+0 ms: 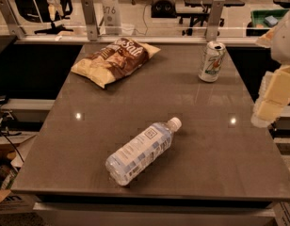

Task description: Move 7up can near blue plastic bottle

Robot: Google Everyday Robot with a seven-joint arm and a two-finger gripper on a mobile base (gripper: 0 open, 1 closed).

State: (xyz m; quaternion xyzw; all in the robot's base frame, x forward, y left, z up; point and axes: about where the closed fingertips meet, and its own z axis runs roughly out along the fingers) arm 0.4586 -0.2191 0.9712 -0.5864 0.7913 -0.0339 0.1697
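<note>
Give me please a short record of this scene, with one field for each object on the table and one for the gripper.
7up can: upright, far right part of the table
blue plastic bottle: lying on its side, near the front middle, cap pointing far right
chip bag: lying flat, far left
gripper: at the table's right edge, apart from the can
can to bottle: well apart, move not yet done
</note>
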